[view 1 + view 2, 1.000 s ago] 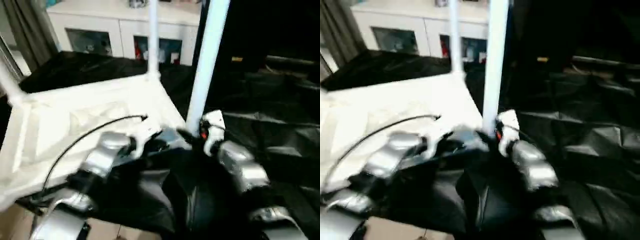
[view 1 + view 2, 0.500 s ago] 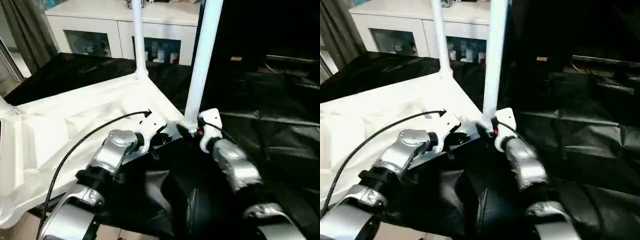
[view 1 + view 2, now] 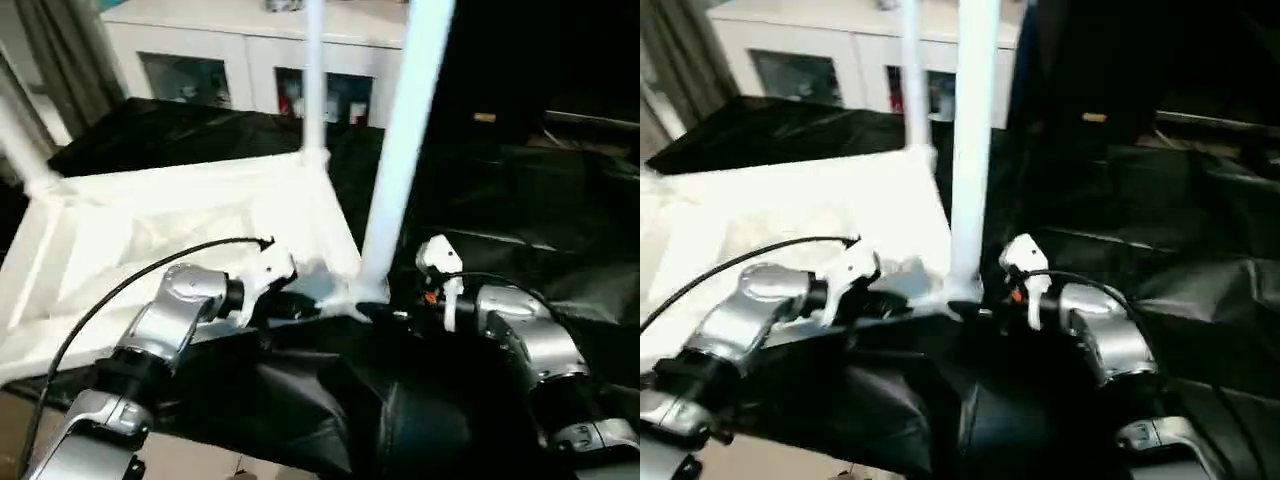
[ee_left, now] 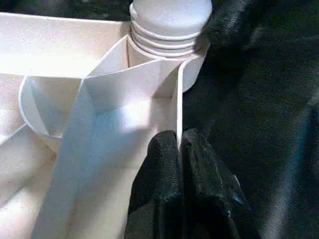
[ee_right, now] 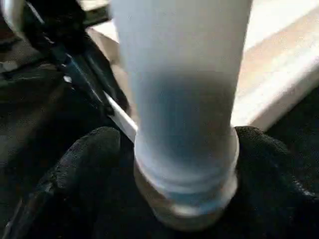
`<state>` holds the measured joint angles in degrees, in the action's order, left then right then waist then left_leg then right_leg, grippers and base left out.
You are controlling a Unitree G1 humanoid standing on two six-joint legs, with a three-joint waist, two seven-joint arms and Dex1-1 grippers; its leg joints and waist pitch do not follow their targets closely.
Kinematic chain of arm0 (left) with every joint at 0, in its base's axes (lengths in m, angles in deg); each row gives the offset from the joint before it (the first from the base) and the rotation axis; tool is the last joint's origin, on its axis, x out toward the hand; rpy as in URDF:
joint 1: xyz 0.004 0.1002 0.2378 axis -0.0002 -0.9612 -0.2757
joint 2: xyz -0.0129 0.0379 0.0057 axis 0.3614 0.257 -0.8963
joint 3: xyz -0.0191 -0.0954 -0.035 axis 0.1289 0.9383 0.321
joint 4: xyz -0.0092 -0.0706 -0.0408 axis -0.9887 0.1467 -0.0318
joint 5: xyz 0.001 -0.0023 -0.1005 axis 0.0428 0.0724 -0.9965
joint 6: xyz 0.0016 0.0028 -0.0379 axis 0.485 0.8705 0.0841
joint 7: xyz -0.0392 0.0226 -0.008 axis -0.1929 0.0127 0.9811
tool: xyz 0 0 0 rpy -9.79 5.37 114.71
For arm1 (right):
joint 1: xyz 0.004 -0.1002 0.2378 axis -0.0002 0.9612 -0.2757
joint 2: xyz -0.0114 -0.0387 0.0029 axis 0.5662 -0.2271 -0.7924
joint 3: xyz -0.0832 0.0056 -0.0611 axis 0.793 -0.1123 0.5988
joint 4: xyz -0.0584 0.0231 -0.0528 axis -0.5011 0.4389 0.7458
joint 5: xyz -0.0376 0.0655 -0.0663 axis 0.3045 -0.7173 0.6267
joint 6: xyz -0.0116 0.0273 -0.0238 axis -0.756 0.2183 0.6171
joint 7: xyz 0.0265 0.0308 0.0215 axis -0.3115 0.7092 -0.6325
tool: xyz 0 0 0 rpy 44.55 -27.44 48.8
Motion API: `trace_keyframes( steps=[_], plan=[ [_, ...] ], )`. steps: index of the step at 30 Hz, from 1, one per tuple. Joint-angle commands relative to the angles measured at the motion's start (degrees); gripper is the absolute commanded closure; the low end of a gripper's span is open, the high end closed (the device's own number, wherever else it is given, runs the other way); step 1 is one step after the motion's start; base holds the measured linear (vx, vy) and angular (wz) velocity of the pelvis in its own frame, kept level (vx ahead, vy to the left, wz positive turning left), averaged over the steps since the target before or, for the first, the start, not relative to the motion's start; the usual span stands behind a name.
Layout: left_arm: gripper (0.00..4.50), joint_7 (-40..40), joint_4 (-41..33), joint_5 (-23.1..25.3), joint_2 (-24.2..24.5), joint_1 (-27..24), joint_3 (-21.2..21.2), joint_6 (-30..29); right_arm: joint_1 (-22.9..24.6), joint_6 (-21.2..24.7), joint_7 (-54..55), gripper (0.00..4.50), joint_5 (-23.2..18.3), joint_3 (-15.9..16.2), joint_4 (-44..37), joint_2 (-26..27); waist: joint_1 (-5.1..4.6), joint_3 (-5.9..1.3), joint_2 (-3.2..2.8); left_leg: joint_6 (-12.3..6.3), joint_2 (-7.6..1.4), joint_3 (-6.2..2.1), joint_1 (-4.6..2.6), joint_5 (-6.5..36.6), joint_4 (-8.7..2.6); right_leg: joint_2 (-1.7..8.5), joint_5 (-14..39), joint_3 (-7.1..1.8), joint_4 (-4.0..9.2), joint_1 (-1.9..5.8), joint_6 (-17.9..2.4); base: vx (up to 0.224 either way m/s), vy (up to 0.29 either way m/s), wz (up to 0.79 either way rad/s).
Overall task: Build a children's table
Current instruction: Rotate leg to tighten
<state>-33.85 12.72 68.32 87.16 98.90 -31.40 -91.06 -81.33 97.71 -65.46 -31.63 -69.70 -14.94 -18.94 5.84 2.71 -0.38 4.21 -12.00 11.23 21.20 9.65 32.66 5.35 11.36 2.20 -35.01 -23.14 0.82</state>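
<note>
A: What's new with the right gripper?

B: Half a second back it sat tight against the foot of the near leg. Now its wrist has swung out to the right, and its fingers stand wide on either side of the leg's base, cupping it, though whether they press it I can't tell

A: And the left gripper?

B: Pinched nearly closed on the thin rim of the top right by that corner socket, as before. The arm has turned outward too

A: Where's the table?

B: Upside down on the black tabletop, with the near leg and a far leg upright in their corners

A: Meaning?

B: I'd judge the near leg is being seated or twisted home
</note>
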Motion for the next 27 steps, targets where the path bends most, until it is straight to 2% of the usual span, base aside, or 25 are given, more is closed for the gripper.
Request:
trace_keyframes(
  steps=[1, 4, 10, 11, 17, 19, 20, 21, 23, 25, 27],
  plan=[
    [4.50, -1.43, -1.37, -2.71, -1.03, -0.36, -0.86, -0.24, -1.08, 0.05, -3.05, 1.01, -1.19, 2.02, -2.00, 0.59, 0.04, -3.49, 1.27, -4.06, -1.20, -0.05, -0.60, 10.22, -3.15, 2.14, 8.39, -1.50, 3.75, 2.41, -13.75, 0.000, 0.000, 0.00],
    [4.50, -1.49, -1.83, -2.66, -0.76, -0.57, -0.78, -0.43, -1.47, -0.28, -3.96, 1.30, -0.84, 2.36, -1.26, 0.79, 0.13, -3.51, 1.36, -3.57, -1.15, -0.09, -0.65, 9.89, -3.14, 2.18, 7.71, -1.53, 3.61, 2.41, -13.78, 0.000, 0.000, 0.00],
    [4.50, -1.28, -2.64, -2.28, -0.51, -1.12, -0.53, -0.85, -1.78, -0.12, -4.38, 1.72, -0.69, 2.72, -0.91, 1.25, 0.38, -3.56, 1.54, -4.26, -0.98, -0.05, -0.48, 7.87, -2.92, 2.17, 5.20, -1.52, 3.31, 2.65, -13.92, 0.000, 0.000, 0.00],
    [4.50, -1.05, -2.73, -2.14, -0.60, -1.11, -0.50, -0.94, -1.66, 0.00, -4.33, 1.76, -0.79, 2.57, -0.87, 1.32, 0.48, -3.57, 1.15, -4.09, -0.99, -0.10, -0.57, 8.11, -2.93, 2.20, 5.70, -1.51, 3.32, 2.60, -13.89, 0.000, 0.000, 0.00],
    [4.50, 2.64, -1.57, -1.16, -2.04, -0.25, 0.22, -0.80, -0.43, 1.04, -1.61, 1.83, -0.75, 1.85, -0.79, 2.13, 0.51, -3.61, 1.15, -3.84, -0.92, -0.11, -0.52, 8.19, -2.89, 2.07, 4.22, -1.49, 3.27, 2.74, -14.32, 0.000, 0.000, 0.00],
    [4.50, 10.79, 1.87, 1.01, -4.84, 1.86, 1.51, -1.23, 0.02, 0.29, 8.07, 1.83, 1.52, 0.39, 1.87, 5.22, 0.48, -3.54, 0.93, -3.11, -0.88, -0.21, -0.59, 9.11, -2.98, 2.17, 5.86, -1.50, 3.45, 2.64, -14.05, 0.000, 0.000, 0.00],
    [4.50, 11.21, 2.09, 1.04, -5.09, 2.01, 1.60, -1.25, -0.01, 0.18, 8.96, 1.84, 1.72, 0.26, 2.15, 5.51, 0.18, -3.34, 1.07, -2.24, -0.79, -0.17, -0.60, 10.20, -3.15, 2.17, 7.94, -1.62, 3.81, 2.47, -13.51, 0.000, 0.000, 0.00],
    [4.50, 13.66, 3.39, 1.12, -6.65, 2.93, 2.12, -1.38, -0.19, -0.58, 14.51, 1.84, 2.99, -0.58, 3.87, 7.30, 0.07, -3.33, 0.77, -0.97, -0.80, -0.28, -0.82, 11.52, -3.31, 2.28, 10.59, -1.64, 4.08, 2.35, -12.84, 0.000, 0.000, 0.00],
    [4.50, 16.92, 4.77, 1.66, -8.61, 3.95, 2.36, -1.39, -0.33, -0.83, 20.27, 1.84, 3.95, -1.41, 5.50, 9.47, -0.11, -3.33, 0.86, 0.03, -0.77, -0.44, -0.76, 12.54, -3.49, 2.30, 12.26, -1.66, 4.17, 2.51, -11.84, 0.000, 0.000, 0.00],
    [4.50, 21.09, 6.32, 2.30, -11.26, 5.11, 2.53, -1.40, -0.81, -0.80, 27.52, 1.84, 4.81, -2.52, 7.41, 12.44, -0.39, -3.33, 0.42, 0.29, -0.62, -0.52, -0.93, 13.73, -3.55, 2.21, 13.42, -1.68, 4.43, 2.36, -11.29, 0.000, 0.000, 0.00],
    [4.50, 24.03, 7.23, 2.72, -13.50, 5.83, 2.49, -1.48, -1.50, -0.31, 33.29, 1.84, 5.08, -3.63, 8.81, 15.22, -0.64, -3.37, 0.63, 0.19, -0.57, -0.55, -0.91, 14.04, -3.55, 2.13, 13.69, -1.68, 4.59, 2.35, -10.72, 0.000, 0.000, 0.00]
  ],
)
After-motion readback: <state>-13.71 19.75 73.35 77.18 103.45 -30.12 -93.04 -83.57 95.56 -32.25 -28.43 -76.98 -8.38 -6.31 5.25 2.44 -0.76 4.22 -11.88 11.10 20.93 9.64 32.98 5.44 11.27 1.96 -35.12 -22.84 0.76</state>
